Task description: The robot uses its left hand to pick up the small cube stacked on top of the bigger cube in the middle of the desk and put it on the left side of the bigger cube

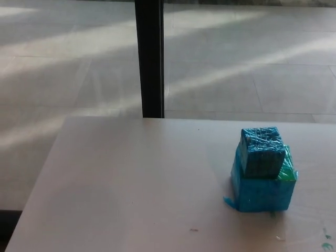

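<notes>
You have no fingers to go by here: neither the left hand nor the right hand shows in the head view, so you cannot tell how far either is spread or whether it has hold of anything. With no fingers in sight, you have to place the task's thing by the desk and the cube under it.

The small cube (262,150) sits on top of the bigger cube (262,187), touching it and not lifted. It is wrapped in darker blue, crinkled tape. It rests towards the left and near part of the bigger cube's top, turned slightly out of line with the cube below, and a strip of green (287,169) shows on the bigger cube's top at the right, just beside the small one. The bigger cube is a lighter blue, and a loose scrap of tape sticks out at its lower left corner.

You find the stack on the right part of the desk (131,184), near the front, on a pale, plain surface. To the stack's left the desktop runs wide and bare.

Beyond the far edge of the desk you see a grey floor (247,58) crossed by bands of light, and a dark upright post (150,58) rising behind the desk, well apart from the cubes.
</notes>
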Controlling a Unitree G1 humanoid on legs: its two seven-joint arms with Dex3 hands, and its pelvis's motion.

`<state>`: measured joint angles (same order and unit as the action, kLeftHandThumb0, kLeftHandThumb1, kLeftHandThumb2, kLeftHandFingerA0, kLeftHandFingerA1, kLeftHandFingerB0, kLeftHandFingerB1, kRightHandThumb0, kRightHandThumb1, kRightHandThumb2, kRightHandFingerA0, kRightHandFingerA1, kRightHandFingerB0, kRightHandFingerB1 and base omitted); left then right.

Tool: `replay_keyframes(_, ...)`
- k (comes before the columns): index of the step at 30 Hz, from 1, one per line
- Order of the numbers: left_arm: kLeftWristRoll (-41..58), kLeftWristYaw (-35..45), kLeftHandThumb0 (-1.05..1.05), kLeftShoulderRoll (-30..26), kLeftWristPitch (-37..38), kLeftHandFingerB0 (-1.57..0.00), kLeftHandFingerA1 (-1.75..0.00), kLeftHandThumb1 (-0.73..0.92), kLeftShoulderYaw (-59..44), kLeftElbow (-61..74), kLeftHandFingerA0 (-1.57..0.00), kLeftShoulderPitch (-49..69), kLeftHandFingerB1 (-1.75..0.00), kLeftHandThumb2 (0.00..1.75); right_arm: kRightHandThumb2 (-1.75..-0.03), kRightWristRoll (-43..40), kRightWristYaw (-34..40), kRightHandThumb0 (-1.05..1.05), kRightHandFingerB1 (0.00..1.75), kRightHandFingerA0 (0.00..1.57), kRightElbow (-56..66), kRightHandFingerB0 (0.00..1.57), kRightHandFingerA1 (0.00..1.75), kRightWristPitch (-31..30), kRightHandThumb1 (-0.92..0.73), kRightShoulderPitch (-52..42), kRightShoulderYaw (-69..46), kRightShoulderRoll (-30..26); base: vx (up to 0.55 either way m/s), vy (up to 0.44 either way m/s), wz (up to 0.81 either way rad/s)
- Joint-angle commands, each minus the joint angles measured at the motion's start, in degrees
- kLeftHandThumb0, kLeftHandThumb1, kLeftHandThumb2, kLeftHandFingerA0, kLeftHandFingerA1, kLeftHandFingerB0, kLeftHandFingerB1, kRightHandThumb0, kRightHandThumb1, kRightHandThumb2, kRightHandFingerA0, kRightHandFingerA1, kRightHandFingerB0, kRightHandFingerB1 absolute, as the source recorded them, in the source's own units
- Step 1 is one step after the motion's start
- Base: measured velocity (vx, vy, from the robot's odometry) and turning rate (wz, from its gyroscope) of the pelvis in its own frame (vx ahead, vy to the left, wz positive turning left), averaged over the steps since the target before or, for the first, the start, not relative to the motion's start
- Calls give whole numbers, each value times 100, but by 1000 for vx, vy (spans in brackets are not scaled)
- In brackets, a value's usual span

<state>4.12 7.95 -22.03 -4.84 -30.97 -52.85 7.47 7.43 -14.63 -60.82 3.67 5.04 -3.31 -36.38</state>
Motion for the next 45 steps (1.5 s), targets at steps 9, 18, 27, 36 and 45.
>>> replay_keyframes(9, 614, -570, -102, -391, -454, -13, -54, 67, -487, 478, -34, -1007, -31, 82, -82, -107, -481, -62, 78, 93, -355, 68, 100, 433, -35, 97, -47, -183, 0, 0, 0)
replay_keyframes(18, -9, 239, -38, -965, -261, 0, -48, 45, 1288, 1864, -1, -3541, -48, 105, -93, -103, -503, -65, 79, 94, -401, 66, 100, 409, -29, 159, -43, -191, 0, 0, 0)
replay_keyframes(27, -590, 309, -103, -555, -911, -11, -50, 64, 2797, 2819, -6, -5555, -31, 78, -93, -93, -528, -64, 79, 94, -405, 66, 100, 359, -29, 195, -31, -220, 0, 0, 0)
replay_keyframes(36, -1025, 212, -101, 128, -725, -13, -51, 75, 3949, 2288, -21, -6517, -33, 64, -92, -112, -561, -63, 79, 93, -355, 67, 98, 408, -28, 154, -36, -237, 0, 0, 0)
replay_keyframes(45, -1281, 305, -98, 1037, -756, -14, -53, 72, 4749, 2112, -15, -6891, -29, 63, -80, -44, -586, -64, 77, 93, -401, 70, 100, 408, -36, 212, 57, -276, 0, 0, 0)
